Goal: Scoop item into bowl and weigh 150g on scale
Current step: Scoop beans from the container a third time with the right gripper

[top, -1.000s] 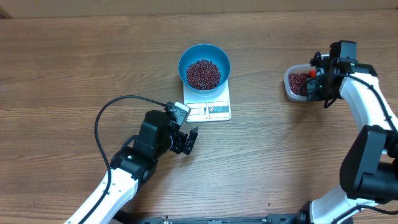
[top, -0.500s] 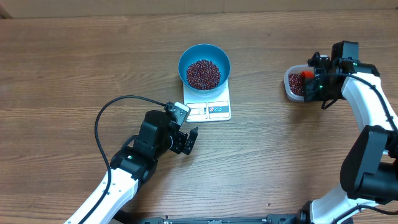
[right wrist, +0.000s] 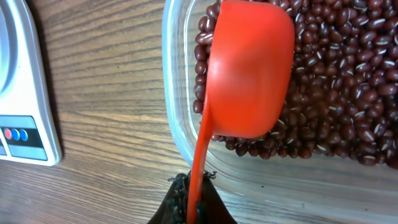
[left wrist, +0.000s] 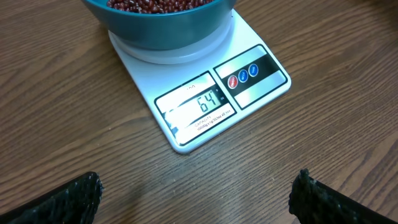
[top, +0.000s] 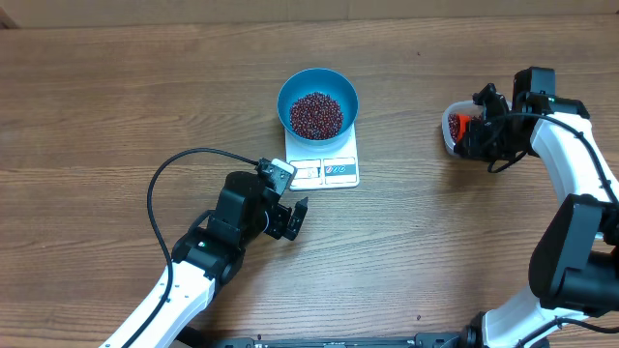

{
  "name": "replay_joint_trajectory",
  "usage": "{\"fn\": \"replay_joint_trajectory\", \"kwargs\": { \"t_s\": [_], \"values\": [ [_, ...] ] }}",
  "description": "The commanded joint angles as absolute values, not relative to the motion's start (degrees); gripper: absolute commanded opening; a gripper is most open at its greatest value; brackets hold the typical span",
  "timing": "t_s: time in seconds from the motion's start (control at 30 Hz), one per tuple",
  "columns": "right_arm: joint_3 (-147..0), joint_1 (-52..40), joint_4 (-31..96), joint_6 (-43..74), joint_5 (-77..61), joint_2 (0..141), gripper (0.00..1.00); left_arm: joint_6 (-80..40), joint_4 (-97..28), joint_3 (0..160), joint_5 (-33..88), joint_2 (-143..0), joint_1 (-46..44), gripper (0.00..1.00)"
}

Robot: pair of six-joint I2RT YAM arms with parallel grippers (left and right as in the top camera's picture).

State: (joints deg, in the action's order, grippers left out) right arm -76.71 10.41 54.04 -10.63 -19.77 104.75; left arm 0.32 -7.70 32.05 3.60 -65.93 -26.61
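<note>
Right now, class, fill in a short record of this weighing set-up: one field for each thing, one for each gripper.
bowl: blue, on the scale, holds beans
scale: white, display reads 64
tub: clear, right of the scale, holds more beans
scoop: orange, in the tub, cup over the beans
right gripper: shut on the scoop's handle
left gripper: open, empty, near the scale's front edge
target: not yet reached
</note>
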Motion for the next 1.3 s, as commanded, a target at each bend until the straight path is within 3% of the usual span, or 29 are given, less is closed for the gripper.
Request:
{"fn": "replay_joint_trajectory", "kwargs": {
  "t_s": [0.0, 1.0, 1.27],
  "values": [
    [-76.1, 10.3, 54.2, -6.8, -23.7, 105.5, 0.04, 0.0, -7.7, 32.0, 2.9, -66.3, -26.7, 1.0],
    [-76.1, 27.6, 53.6, -3.5, -48.5, 105.5, 0.04, 0.0, -7.7, 32.0, 2.9, -66.3, -26.7, 0.99],
    [-76.1, 31.5, 56.7, -11.9, -58.6, 105.5, 0.04, 0.0, -7.7, 32.0, 2.9, -66.3, -26.7, 0.99]
  ]
}}
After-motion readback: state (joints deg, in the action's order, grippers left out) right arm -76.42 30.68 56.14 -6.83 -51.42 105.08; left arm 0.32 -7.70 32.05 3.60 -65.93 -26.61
